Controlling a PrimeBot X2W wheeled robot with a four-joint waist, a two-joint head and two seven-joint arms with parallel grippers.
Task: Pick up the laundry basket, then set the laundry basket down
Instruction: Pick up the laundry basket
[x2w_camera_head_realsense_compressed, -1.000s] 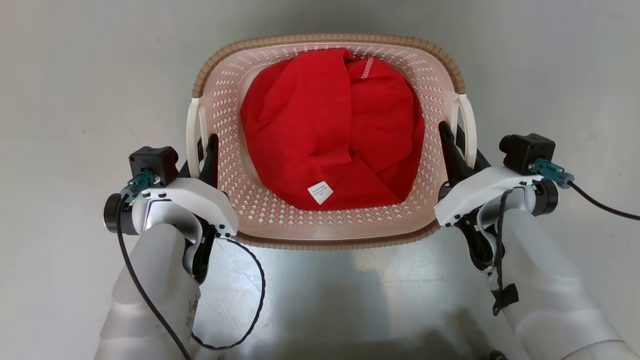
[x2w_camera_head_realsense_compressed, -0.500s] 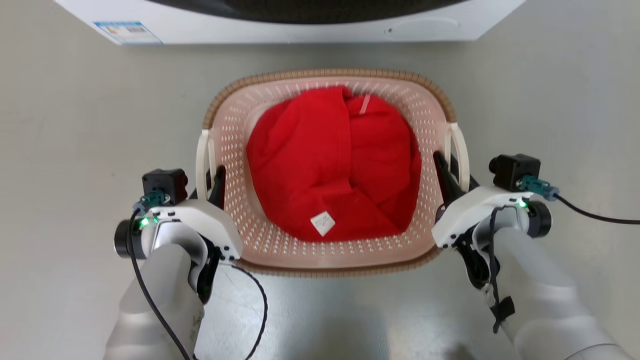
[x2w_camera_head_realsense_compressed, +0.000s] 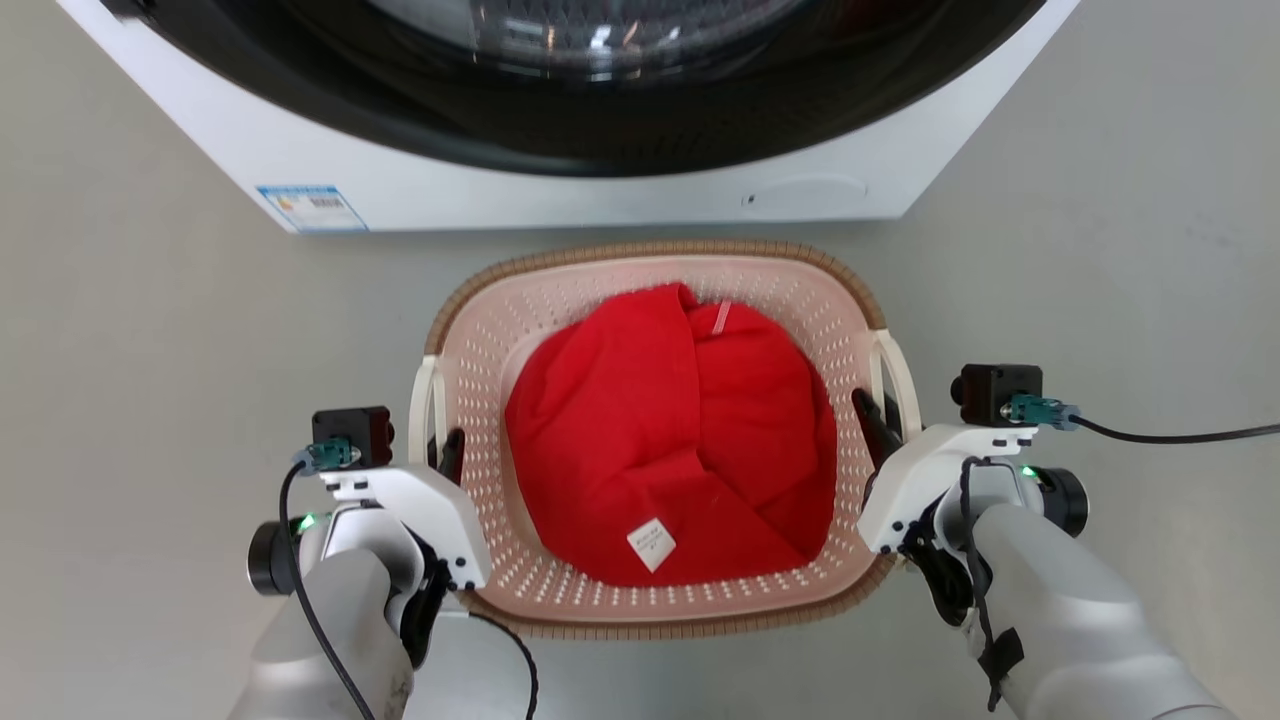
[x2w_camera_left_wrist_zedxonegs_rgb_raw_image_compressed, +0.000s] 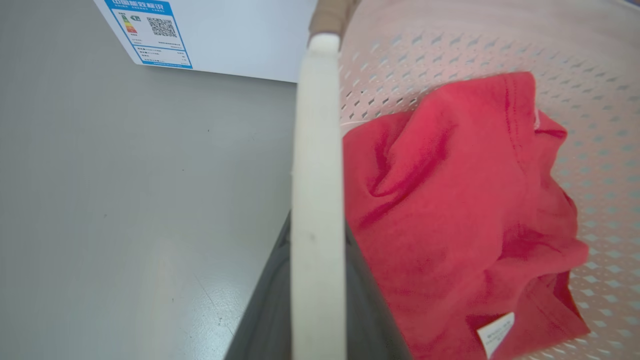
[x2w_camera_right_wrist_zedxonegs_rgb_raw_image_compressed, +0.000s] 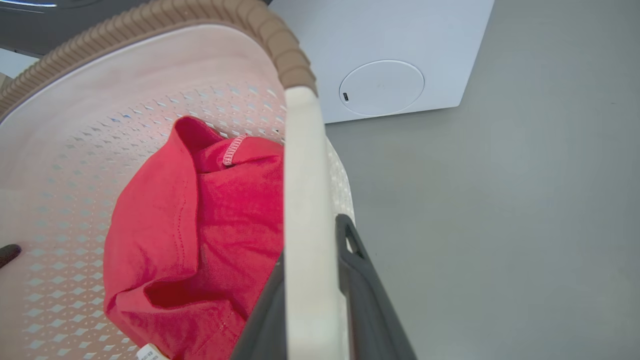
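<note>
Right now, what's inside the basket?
One crumpled red garment with a white tag lies in the basket, covering most of its bottom. Whether anything lies beneath the garment cannot be seen.

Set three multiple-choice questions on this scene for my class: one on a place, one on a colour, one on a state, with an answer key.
1. Where is the laundry basket?
A. inside the drum
B. just in front of the washing machine
C. on top of the machine

2. What colour is the garment in it?
A. blue
B. white
C. red

3. How are the left gripper and right gripper?
A. open above the basket
B. each shut on a white side handle
C. resting on the floor

Key:
1 B, the basket's far rim lies near the machine's white front.
2 C, red cloth covers the basket's bottom.
3 B, in each wrist view dark fingers flank the handle.
</note>
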